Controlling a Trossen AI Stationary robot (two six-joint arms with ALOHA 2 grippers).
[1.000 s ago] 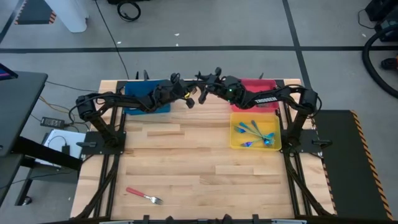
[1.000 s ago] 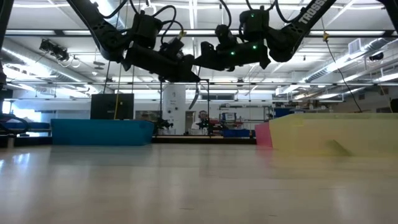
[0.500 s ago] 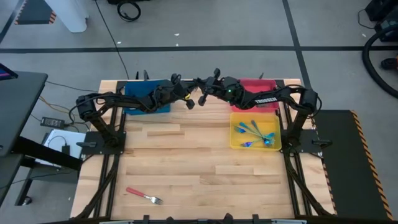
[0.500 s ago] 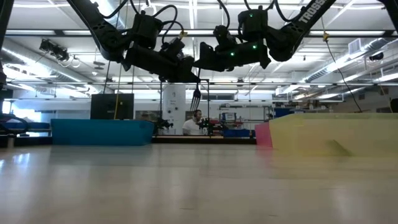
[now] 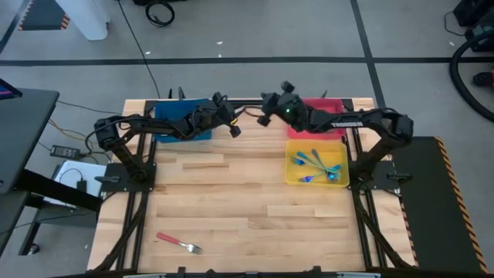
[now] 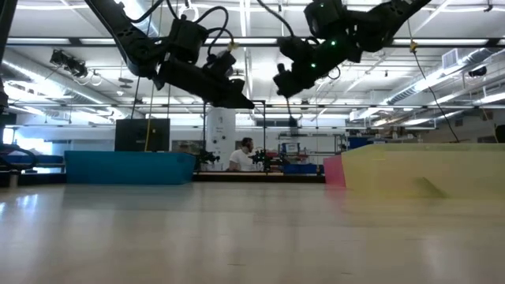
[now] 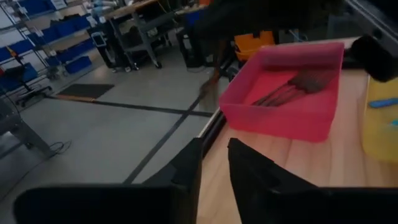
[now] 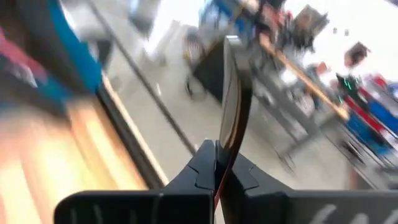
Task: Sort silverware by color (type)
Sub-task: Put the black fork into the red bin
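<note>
Both arms hang high over the table's far middle. My right gripper (image 5: 265,118) (image 8: 219,148) is shut on a dark metal fork (image 8: 232,93). My left gripper (image 5: 234,130) (image 7: 214,149) stands just to its left, open, with nothing between its fingers. A red tray (image 5: 333,104) (image 7: 280,112) at the far right holds dark forks (image 7: 289,90). In front of it a yellow tray (image 5: 291,177) holds light blue forks (image 5: 316,164). A red-handled fork (image 5: 177,243) lies flat near the table's front left. My right gripper pinches the dark fork between its two fingers, at one end (image 8: 225,163); which end, I cannot tell. The fork lies along the fingers and sticks out past their tips. It is lifted clear, high above the table.
A blue tray (image 5: 179,122) stands at the far left, under my left arm. The wide middle and near part of the wooden table (image 5: 247,201) is bare apart from the red-handled fork. A person sits in the room beyond the table.
My right gripper has shut on the dark fork that my left gripper held hanging. My left gripper has opened and let go. My right gripper has then gone toward the table's right edge with the fork, turning as it went.
</note>
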